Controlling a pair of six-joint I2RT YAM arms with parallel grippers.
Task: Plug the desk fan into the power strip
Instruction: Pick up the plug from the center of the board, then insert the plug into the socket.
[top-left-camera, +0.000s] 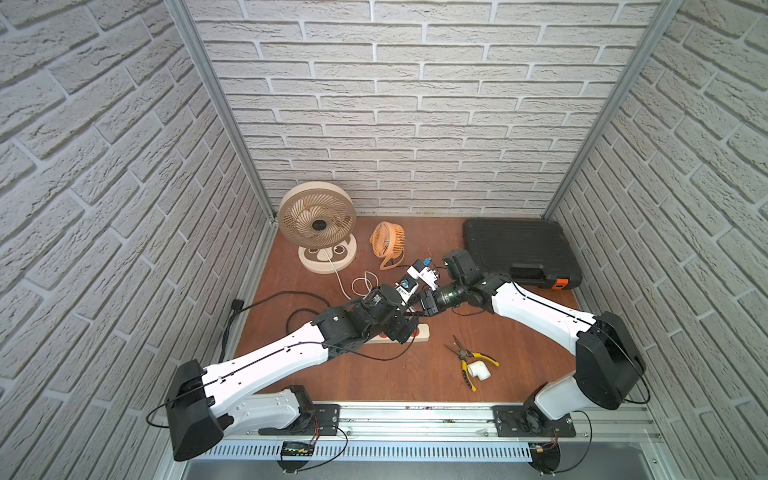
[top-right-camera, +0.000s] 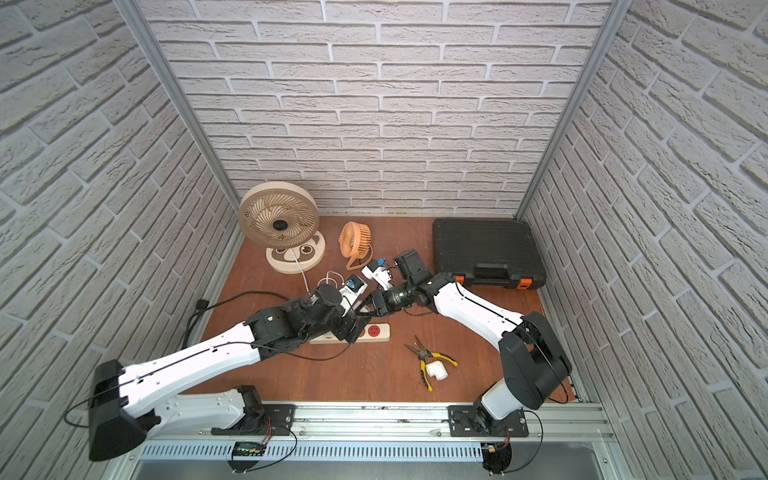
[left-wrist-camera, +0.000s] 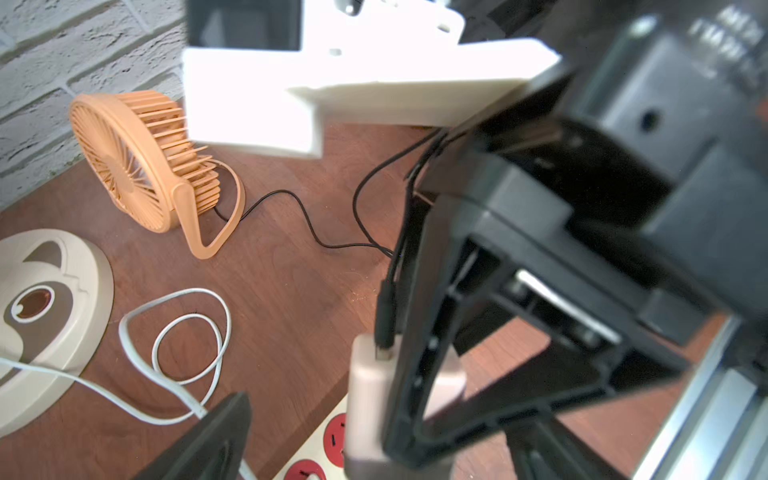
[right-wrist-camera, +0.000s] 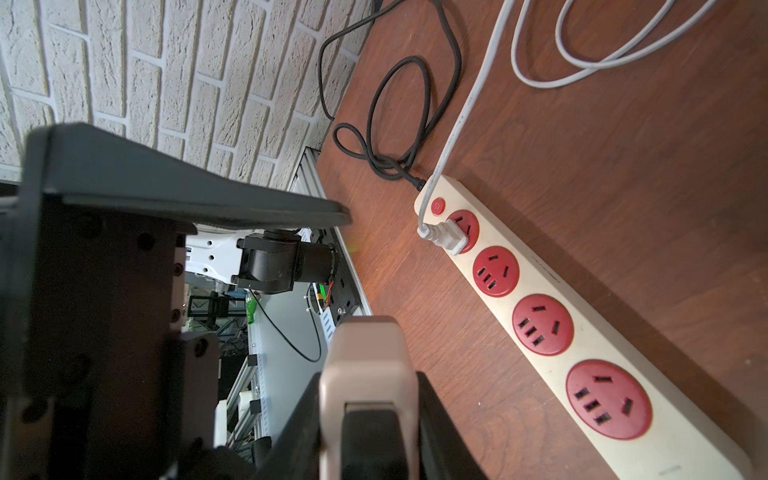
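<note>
The right jaws pinched a beige adapter (right-wrist-camera: 365, 365) by its sides. It was held upright, with the thin black cable (left-wrist-camera: 316, 237) leaving its top and trailing back to the orange desk fan (left-wrist-camera: 137, 162). The left jaws stood spread wide just beside it, one finger (left-wrist-camera: 208, 440) well clear of the adapter and gripping nothing.

The power strip (right-wrist-camera: 544, 324) lay flat on the bench (top-left-camera: 374, 382), directly below both pairs of jaws. Its long axis ran across the bench, roughly in line with the front rail. The end with the red button (right-wrist-camera: 437, 206) and the black cord (right-wrist-camera: 399, 124) pointed to the left arm's side, far from the right jaws (in both top views the left arm hid that end). The plain cream end (top-right-camera: 380, 332) stuck out past the left jaws toward the right arm's side.

A white plug (right-wrist-camera: 444, 237) sat in the socket next to the button, and the other three red sockets faced upward with their slots showing. Seen from the left wrist, the adapter (left-wrist-camera: 365, 395) hung over the strip's sockets. Its prongs were hidden, but it was still well above the sockets.
</note>
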